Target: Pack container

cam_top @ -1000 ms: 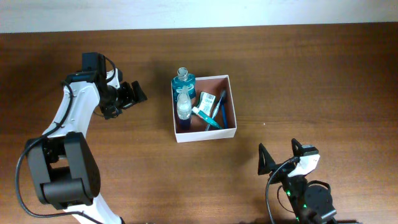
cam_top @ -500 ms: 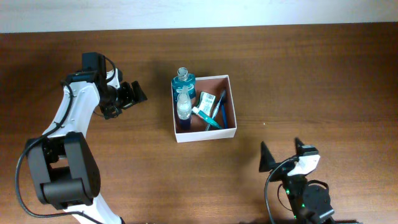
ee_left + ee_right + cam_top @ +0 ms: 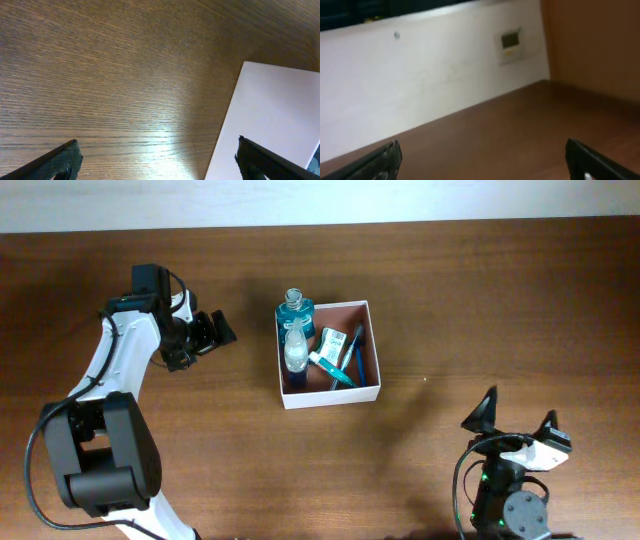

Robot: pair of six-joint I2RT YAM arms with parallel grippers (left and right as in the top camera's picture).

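Note:
The container (image 3: 330,395), a square shallow box with white walls and a reddish-brown inside, sits mid-table. In it lie a teal bottle (image 3: 295,308), a clear spray bottle (image 3: 296,352), a toothpaste tube (image 3: 331,368), a small packet (image 3: 334,339) and a blue pen (image 3: 356,350). My left gripper (image 3: 215,334) hovers left of the box, open and empty. In the left wrist view this gripper (image 3: 157,162) faces the container's white outer wall (image 3: 272,110). My right gripper (image 3: 518,418) stands open and empty near the front right edge. In its own view the right gripper (image 3: 482,160) faces bare table and a white room wall.
Brown wooden tabletop (image 3: 480,290) spreads around the box. A pale wall strip (image 3: 320,200) runs along the table's far edge. The right arm's base (image 3: 508,510) sits at the front right; the left arm (image 3: 110,370) rises from the front left.
My right gripper has swung to the right and turned away from the box. The left arm and the box contents have not moved.

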